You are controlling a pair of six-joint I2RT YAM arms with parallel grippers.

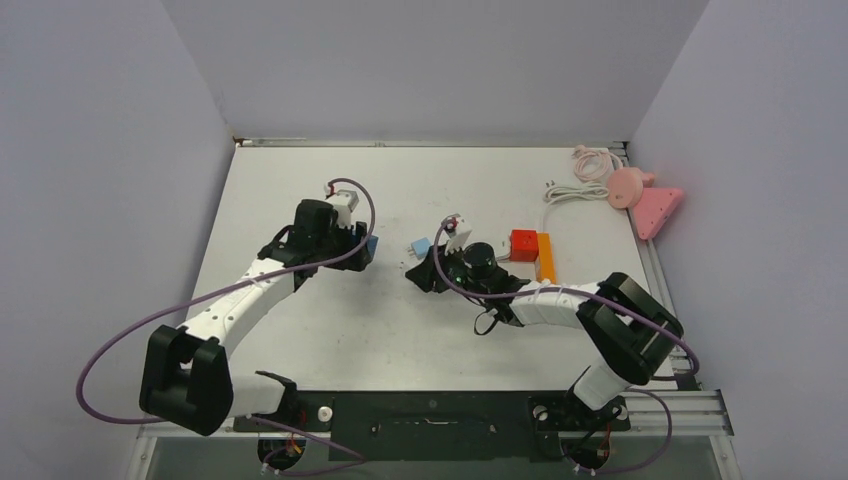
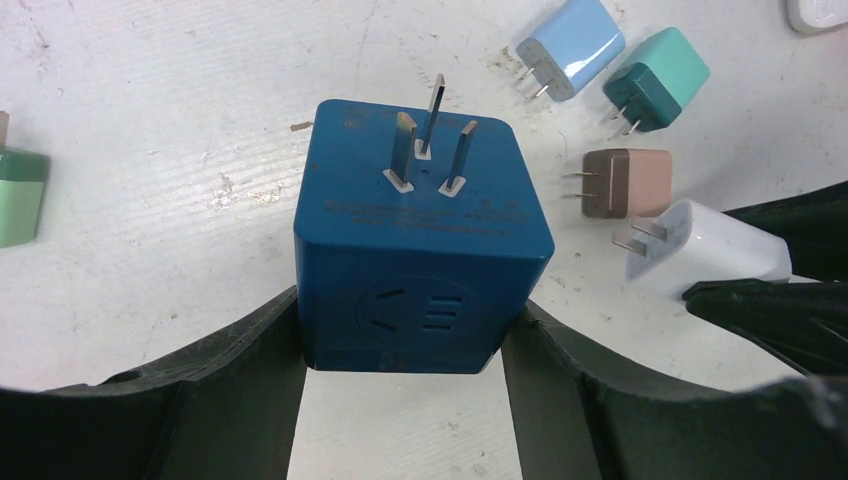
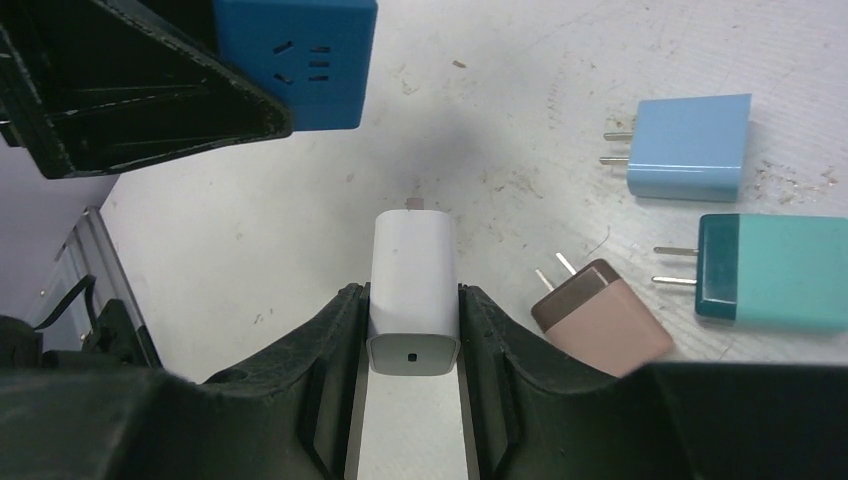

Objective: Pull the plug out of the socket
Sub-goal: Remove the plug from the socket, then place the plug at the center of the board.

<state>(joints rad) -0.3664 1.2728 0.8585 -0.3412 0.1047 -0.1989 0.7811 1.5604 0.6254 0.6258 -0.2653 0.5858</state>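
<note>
My left gripper [image 2: 405, 310] is clamped on the socket [image 2: 420, 250], a dark blue cube, one finger on each side wall; fine print runs along the edge of its pronged face, too small for me to read, and I find no brand on anything here; that face carries three flat prongs, and the face toward my left wrist camera shows a ring of moulded slots. My right gripper [image 3: 410, 300] is closed on the white plug [image 3: 412, 270], its fingers pressed to the long sides, a small port facing the camera and a prong tip just showing at the far end. The white plug sits well apart from the socket, bare table [image 3: 520, 90] between them, so it is out; the socket hangs at the upper left of my right wrist view. I count one socket and five plugs: the white one I hold, then four loose on the table, a pale-blue plug [image 3: 690, 145], a teal plug [image 3: 780, 272] just beside it, a brown plug [image 3: 600, 315] near my right fingers, and a green plug [image 2: 20, 195] cut by the left edge of the left wrist view. Further right in the top view lie one red cube [image 1: 523, 244] touching one orange strip [image 1: 545, 257], with a coiled white cable [image 1: 575, 190] near the far corner.
</note>
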